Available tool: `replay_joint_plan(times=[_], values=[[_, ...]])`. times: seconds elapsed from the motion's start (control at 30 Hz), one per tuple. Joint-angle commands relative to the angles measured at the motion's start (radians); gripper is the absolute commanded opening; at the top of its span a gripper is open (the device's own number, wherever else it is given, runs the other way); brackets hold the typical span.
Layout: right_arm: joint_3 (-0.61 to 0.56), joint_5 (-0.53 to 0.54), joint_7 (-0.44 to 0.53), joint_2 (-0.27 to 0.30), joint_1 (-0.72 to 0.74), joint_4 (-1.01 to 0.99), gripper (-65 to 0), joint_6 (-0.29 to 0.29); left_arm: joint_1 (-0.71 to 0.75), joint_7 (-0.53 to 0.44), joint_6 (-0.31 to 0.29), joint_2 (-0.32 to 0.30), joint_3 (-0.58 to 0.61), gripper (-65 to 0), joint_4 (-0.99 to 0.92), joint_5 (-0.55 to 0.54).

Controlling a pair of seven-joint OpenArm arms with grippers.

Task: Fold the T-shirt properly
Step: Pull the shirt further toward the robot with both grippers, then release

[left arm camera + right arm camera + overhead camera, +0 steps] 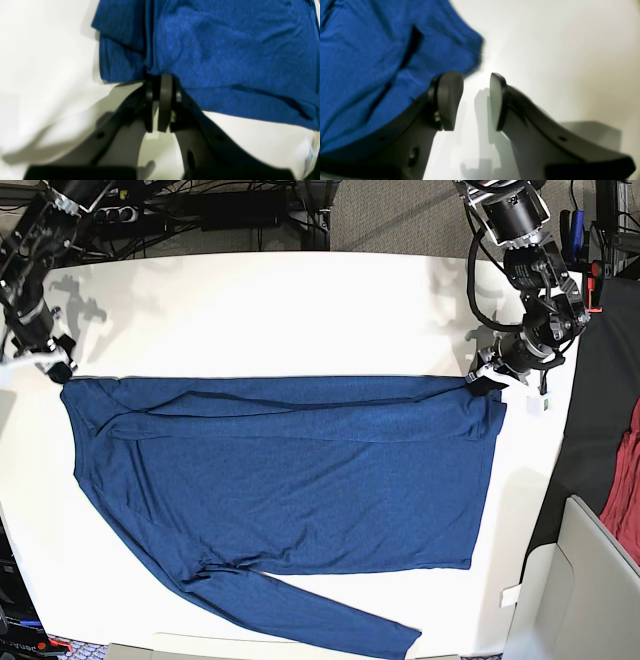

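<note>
The T-shirt [300,470] is a dark blue long-sleeved shirt lying flat on the white table [300,310], with one sleeve folded across its top edge and the other trailing to the front. My left gripper [161,76] is shut on the shirt's edge [225,50]; in the base view this gripper [484,381] sits at the shirt's far right corner. The right gripper [476,82] stands open over bare table beside a shirt corner [395,62], with nothing between its fingers. In the base view it [60,365] hovers at the far left corner.
A reddish cloth [630,470] hangs off the table at the right edge, above a pale bin [590,580]. A small white tag [540,402] lies near the left gripper. Cables and equipment [230,210] run behind the table's back edge.
</note>
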Motion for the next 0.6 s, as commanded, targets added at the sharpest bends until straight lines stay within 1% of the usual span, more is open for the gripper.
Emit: replay_joint_plan(times=[0.0, 0.23, 0.57], values=[[-0.006, 0.005, 0.016, 0.019, 0.021, -0.006, -42.7, -0.006, -0.018, -0.007, -0.006, -0.011, -0.003, -64.8, 0.022, -0.017], [-0.014, -0.001, 0.016, 0.0, 0.094, -0.118, -42.7, -0.069, -0.018, -0.007, -0.006, -0.011, -0.003, -64.8, 0.022, -0.017], [-0.011, -0.002, 0.018, -0.004, 0.164, -0.22, -43.0, -0.073, -0.018, -0.007, -0.006, -0.011, -0.003, -64.8, 0.022, -0.017]])
